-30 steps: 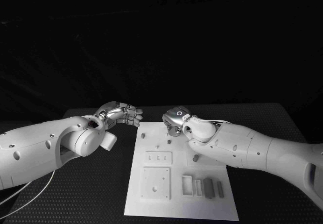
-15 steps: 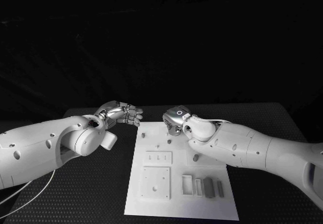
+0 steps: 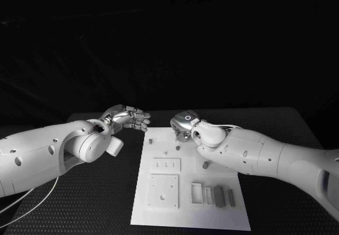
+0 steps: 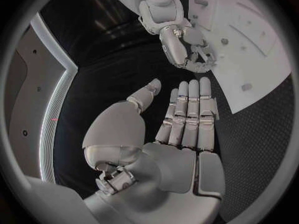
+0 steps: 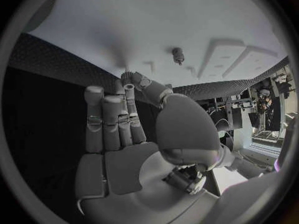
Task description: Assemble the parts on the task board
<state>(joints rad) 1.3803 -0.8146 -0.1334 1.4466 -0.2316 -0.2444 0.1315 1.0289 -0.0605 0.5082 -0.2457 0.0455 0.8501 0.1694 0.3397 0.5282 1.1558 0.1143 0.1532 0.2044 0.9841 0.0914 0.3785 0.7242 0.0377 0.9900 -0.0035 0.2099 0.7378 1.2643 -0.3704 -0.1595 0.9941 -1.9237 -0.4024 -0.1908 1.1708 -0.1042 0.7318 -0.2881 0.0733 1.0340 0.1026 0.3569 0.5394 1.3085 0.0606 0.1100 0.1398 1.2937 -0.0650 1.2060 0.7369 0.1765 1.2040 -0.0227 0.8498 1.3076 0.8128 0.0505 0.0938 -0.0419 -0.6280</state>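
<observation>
1. Nearest, at the task board's (image 3: pixel 189 215) six o'clock edge, grey parts (image 3: pixel 220 196) stand in a row.
2. Toward twelve o'clock, the right hand (image 3: pixel 183 128) hovers over the board, thumb and finger closed, holding a small ribbed part.
3. At ten o'clock, off the board, the left hand (image 3: pixel 131 119) hangs flat-fingered and holds nothing.
4. Risk: lowering blind, the right hand could knock the small peg (image 5: pixel 177 54) beside it.

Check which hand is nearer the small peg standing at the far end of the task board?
Right. The right hand hovers over the task board, just above the peg. The left hand hangs off the board's left edge, farther away.
</observation>
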